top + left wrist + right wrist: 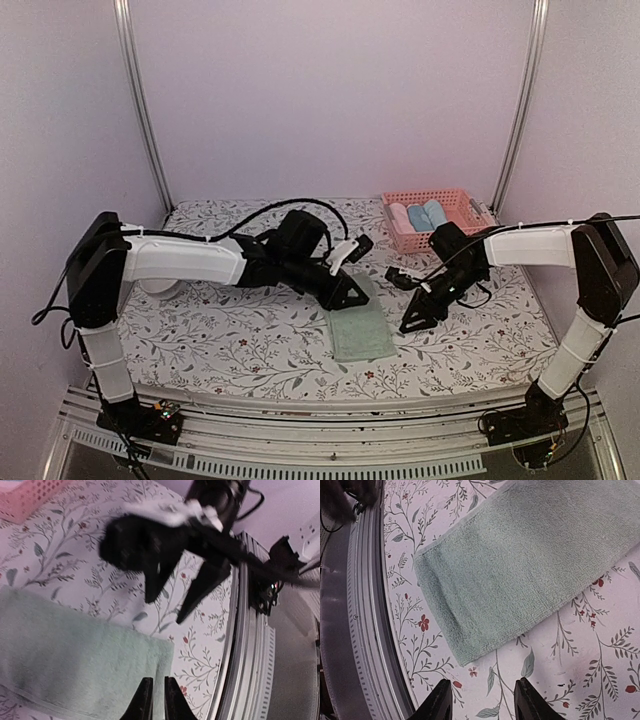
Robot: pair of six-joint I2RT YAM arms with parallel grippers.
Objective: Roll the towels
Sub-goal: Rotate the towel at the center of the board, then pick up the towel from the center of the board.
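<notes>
Sage-green terry towel (pixel 362 330) flat, unrolled. Left gripper (pixel 157 705) nearly closed at its 12 o'clock end, hold unclear; right gripper (pixel 485 700) half-open, empty, 3 o'clock. Next: tuck edge, roll.

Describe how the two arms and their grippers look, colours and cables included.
Both the left arm and the right arm have white tubular links between black joints. Black cables run along both. The left gripper and right gripper are black, with two slim fingers tapering to points; a white piece sits at the left wrist.
</notes>
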